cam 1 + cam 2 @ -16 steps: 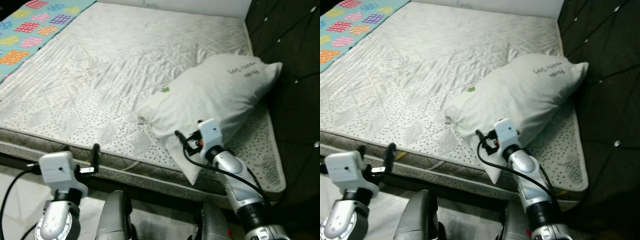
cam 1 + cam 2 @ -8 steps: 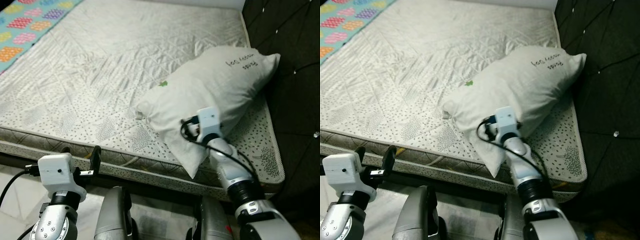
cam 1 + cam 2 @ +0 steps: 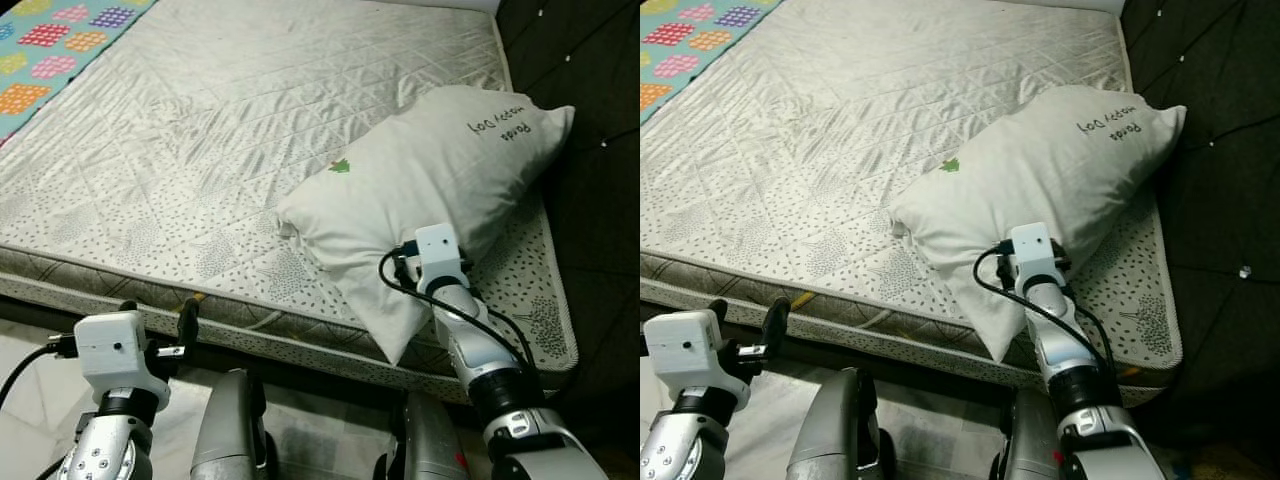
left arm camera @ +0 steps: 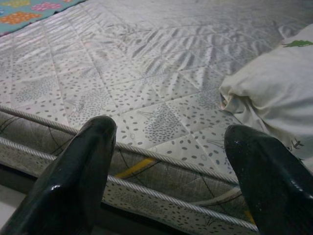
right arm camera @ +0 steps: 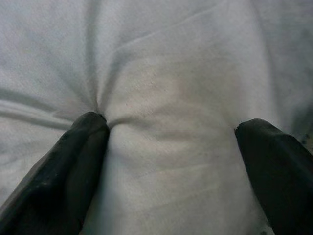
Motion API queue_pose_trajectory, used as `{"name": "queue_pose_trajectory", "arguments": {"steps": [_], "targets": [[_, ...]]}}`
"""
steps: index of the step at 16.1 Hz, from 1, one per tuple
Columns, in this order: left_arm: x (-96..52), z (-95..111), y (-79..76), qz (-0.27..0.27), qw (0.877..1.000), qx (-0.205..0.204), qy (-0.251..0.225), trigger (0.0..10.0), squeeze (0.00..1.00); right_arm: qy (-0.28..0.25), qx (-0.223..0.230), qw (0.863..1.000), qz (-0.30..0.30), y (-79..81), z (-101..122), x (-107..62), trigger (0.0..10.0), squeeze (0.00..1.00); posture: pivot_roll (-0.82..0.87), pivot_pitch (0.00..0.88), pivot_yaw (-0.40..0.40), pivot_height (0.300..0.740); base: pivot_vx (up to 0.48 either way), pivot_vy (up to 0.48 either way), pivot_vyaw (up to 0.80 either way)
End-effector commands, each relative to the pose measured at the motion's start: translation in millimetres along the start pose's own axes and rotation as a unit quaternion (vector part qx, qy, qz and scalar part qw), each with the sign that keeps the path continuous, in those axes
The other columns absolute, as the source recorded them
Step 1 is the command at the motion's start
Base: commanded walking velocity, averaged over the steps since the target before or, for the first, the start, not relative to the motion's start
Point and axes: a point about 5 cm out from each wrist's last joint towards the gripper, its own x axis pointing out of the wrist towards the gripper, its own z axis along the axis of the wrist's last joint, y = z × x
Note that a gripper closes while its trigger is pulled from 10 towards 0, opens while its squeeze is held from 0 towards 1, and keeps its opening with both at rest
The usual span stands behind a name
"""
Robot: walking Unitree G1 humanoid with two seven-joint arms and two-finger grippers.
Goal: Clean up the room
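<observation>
1. Bare mattress (image 3: 250,130) fills your view; the pillow (image 3: 420,190) lies on its right side, one corner overhanging the near edge.
2. Your right gripper (image 5: 171,147) presses spread fingers into the pillow.
3. Your left gripper (image 4: 171,161) hovers spread before the mattress edge.

This is a bedroom in a home: a bare quilted mattress (image 3: 250,130) fills the space ahead of the left gripper (image 4: 171,161), its piped edge just beyond the spread fingers. A white pillow (image 3: 430,180) lies against the right gripper (image 5: 171,147), beside a dark tufted headboard (image 3: 590,120), and a bright patterned blanket (image 3: 50,45) lies far off.
</observation>
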Motion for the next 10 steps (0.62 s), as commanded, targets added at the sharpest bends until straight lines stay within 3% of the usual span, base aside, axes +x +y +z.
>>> {"name": "queue_pose_trajectory", "arguments": {"steps": [1, 4, 7, 10], "targets": [[-2.2, 2, 2.4, 0.007, 1.0, 0.006, 0.0, 10.0, 0.0, 0.037, -0.003, 0.999, -0.038, -18.8, -16, -4.0, 10.0, 0.0, 0.06, 0.203, -0.005, 0.588, 0.0, 0.0, 0.0], [-1.0, 1, 1.0, 0.007, 1.0, 0.003, 0.001, 10.0, 0.0, 0.056, 0.004, 0.996, -0.072, -32.6, -25, -17.0, 10.0, 0.0, 0.05, 0.2, -0.007, 0.588, 0.0, 0.0, 0.0], [-0.2, 1, 0.9, 0.008, 1.0, 0.002, 0.001, 10.0, 0.0, 0.023, 0.023, 0.994, -0.108, -45.9, -12, -25.3, 10.0, 0.0, 0.04, 0.198, -0.005, 0.588, 0.0, 0.0, 0.0], [1.1, 0, -0.9, 0.005, 1.0, 0.001, 0.002, 10.0, 0.0, 0.057, 0.022, 0.994, -0.093, -42.0, -21, -33.5, 10.0, 0.0, 0.03, 0.196, -0.006, 0.588, 0.0, 0.0, 0.0]]}}
